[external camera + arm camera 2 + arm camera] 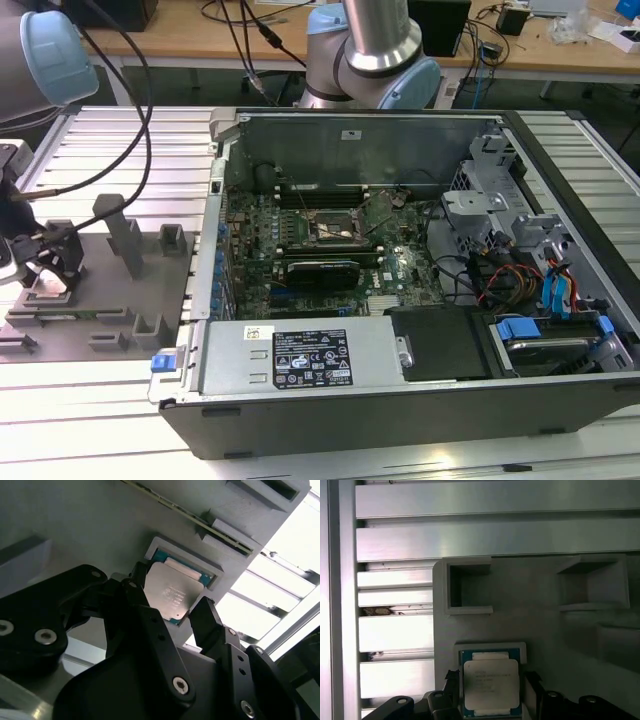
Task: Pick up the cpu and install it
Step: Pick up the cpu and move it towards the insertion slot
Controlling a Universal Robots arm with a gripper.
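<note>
Exterior view high — both wrist views near cpu (491,686).

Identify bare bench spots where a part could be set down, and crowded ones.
Free: ribbed table on the camera's side of the grey tray, and beyond the case at the exterior view's right. Crowded: tray posts, case interior.

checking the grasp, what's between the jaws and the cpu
Only the recess rim of the grey tray; the gripper straddles the cpu, in the first wrist view.

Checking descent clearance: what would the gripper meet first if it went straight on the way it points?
Most likely the cpu, lying in its pocket of the grey tray. The gripper has its open fingers either side of it. Depth is unclear.
</note>
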